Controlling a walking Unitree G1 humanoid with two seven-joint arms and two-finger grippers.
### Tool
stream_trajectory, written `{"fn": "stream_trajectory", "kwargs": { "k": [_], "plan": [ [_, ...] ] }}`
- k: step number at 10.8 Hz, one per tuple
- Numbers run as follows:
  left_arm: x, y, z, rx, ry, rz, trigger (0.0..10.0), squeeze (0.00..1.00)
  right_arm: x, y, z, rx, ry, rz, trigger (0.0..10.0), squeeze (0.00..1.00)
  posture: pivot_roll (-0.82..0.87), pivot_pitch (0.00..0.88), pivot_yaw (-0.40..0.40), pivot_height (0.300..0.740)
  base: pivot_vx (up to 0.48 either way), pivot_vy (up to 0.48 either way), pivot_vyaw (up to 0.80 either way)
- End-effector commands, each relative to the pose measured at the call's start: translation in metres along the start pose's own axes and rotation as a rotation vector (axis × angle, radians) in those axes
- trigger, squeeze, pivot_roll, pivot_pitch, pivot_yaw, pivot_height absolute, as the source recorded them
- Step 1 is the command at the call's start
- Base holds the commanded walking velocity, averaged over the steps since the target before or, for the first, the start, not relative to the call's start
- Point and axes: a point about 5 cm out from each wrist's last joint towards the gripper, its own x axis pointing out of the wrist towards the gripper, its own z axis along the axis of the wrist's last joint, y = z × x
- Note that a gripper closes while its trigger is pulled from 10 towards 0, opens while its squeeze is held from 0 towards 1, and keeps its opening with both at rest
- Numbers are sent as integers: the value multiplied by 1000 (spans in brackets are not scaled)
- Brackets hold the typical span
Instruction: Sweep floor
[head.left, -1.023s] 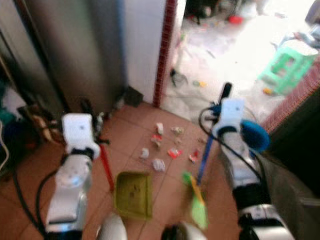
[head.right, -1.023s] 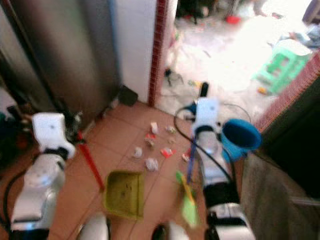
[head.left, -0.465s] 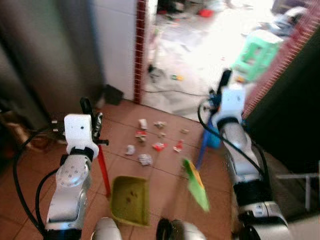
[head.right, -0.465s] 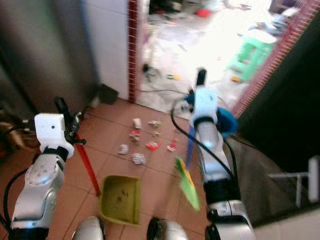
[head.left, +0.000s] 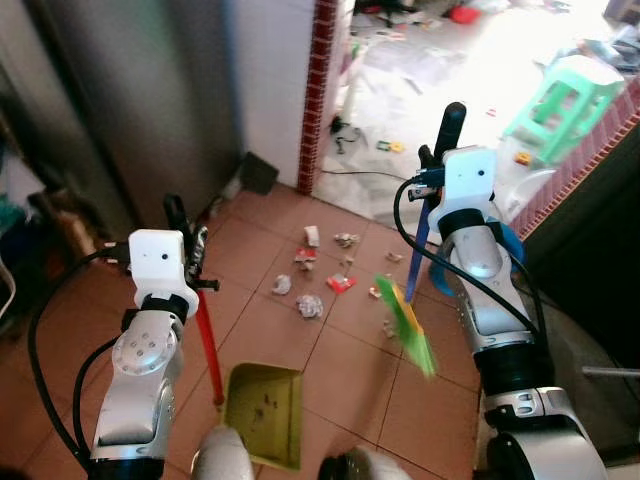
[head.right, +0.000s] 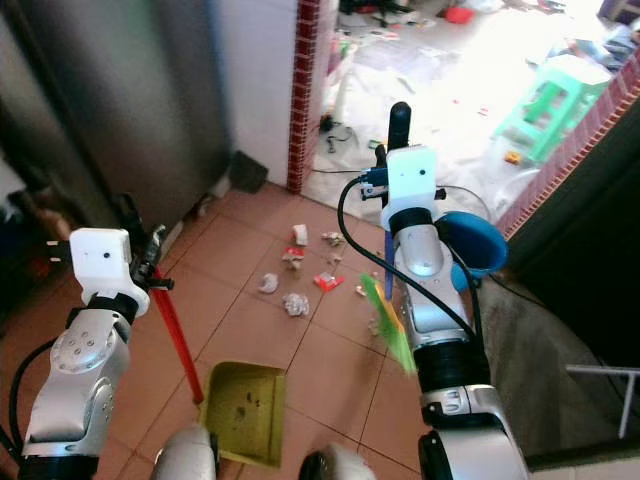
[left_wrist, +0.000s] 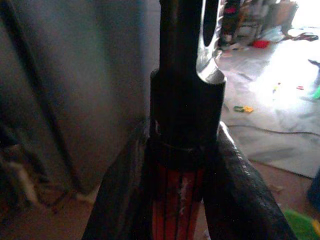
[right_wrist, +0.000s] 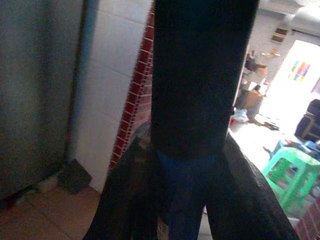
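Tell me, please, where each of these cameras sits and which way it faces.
Left eye view: on the head, looking down at tiled floor, scraps, dustpan; both silver arms show.
Right eye view: the head's other eye, same scene: broom, blue bucket, green stool.
Left wrist view: along the left gripper, jaws clamping the red dustpan handle.
Right wrist view: along the right gripper, gripping the blue broom handle.
Shared: the red brick doorpost.
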Motion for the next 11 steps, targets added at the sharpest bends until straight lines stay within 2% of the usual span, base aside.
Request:
{"fn": "stream_trajectory", "kwargs": {
  "k": [1, 4, 7, 11],
  "plan": [
    [3, -7, 18, -15, -89, -43, 10000, 0, 1, -5, 9, -28, -51, -15, 10000, 0, 48, 98, -95, 740, 394, 0, 0],
    [3, -8, 20, -17, -95, -49, 10000, 0, 2, -7, 10, -44, -63, -29, 10000, 0, 47, 99, -93, 740, 405, 0, -685],
    [3, -10, 20, -23, -90, -43, 10000, 0, 3, -5, 9, -54, -60, -21, 10000, 0, 51, 101, -102, 740, 390, 0, 0],
    [5, -8, 19, -4, -87, 4, 10000, 0, 0, 0, 2, -31, -34, -2, 10000, 0, 53, 93, -104, 740, 0, 0, 0]
  ]
}}
